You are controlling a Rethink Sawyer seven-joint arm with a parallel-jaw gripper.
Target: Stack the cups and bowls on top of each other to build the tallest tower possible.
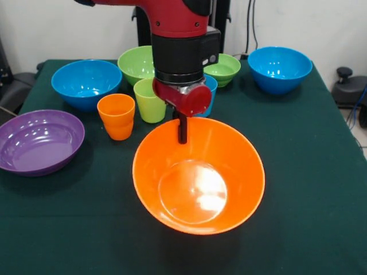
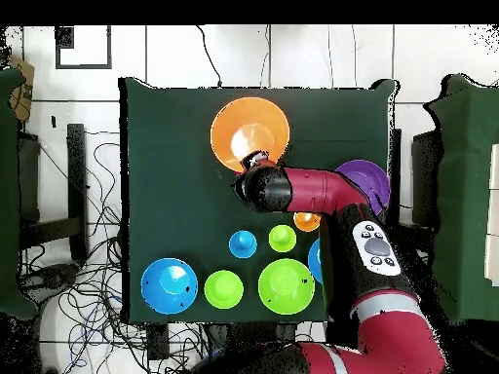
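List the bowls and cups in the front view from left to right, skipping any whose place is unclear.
Purple bowl → left blue bowl → orange cup → lime green cup → big orange bowl → right blue bowl. The two green bowls and the blue cup behind the arm are left out.

We see a dark green surface [image 1: 321,189] carrying a glossy orange bowl [image 1: 198,177] nearest us, a purple shallow bowl [image 1: 39,141] at left, two blue bowls [image 1: 86,82] [image 1: 280,67] far left and far right, two lime green bowls [image 1: 136,63] [image 1: 225,69], an orange cup [image 1: 116,116] and a lime green cup [image 1: 149,101]. The arm [image 1: 179,34] is red and black.
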